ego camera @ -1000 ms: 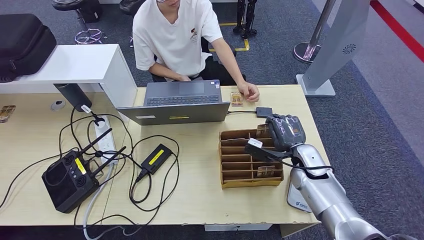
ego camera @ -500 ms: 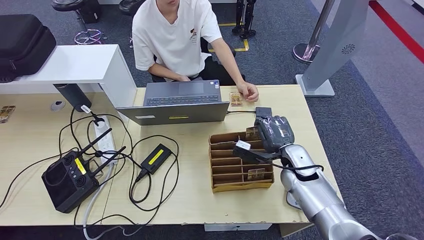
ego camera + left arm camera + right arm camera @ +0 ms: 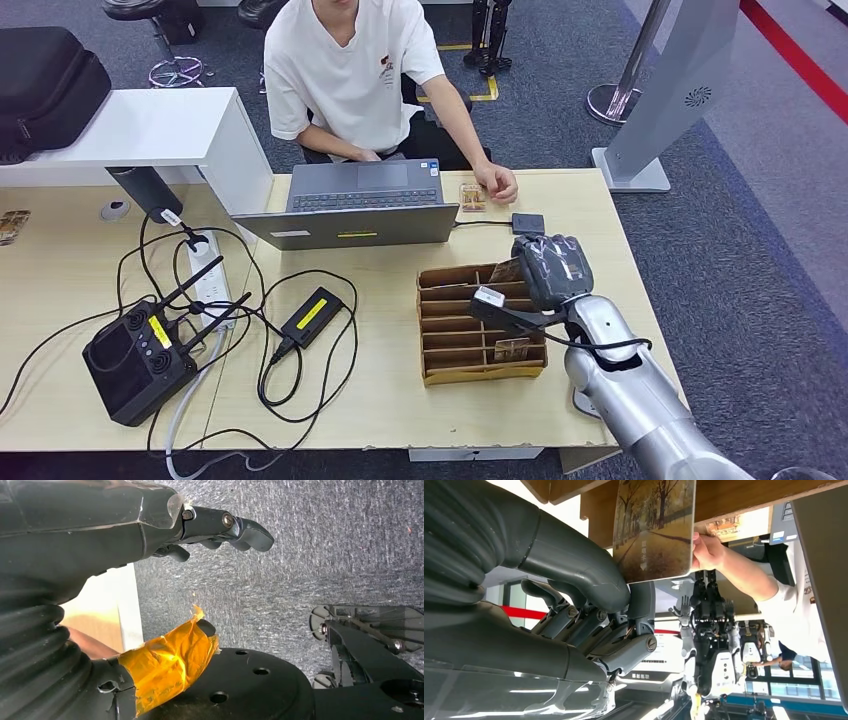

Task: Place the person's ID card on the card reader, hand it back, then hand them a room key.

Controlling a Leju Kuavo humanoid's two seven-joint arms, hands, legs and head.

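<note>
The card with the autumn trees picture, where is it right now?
The card with the autumn trees picture is pinched in the right robot hand, over the far right corner of the brown cardboard slotted organizer on the wooden desk, below the person's hand.

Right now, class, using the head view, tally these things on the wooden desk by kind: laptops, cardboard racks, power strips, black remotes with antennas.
Laptop: 1
Cardboard rack: 1
Power strip: 1
Black remote with antennas: 1
Total: 4

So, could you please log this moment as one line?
right robot hand: pinching room key card at cardboard organizer | left robot hand: open, hanging
</note>
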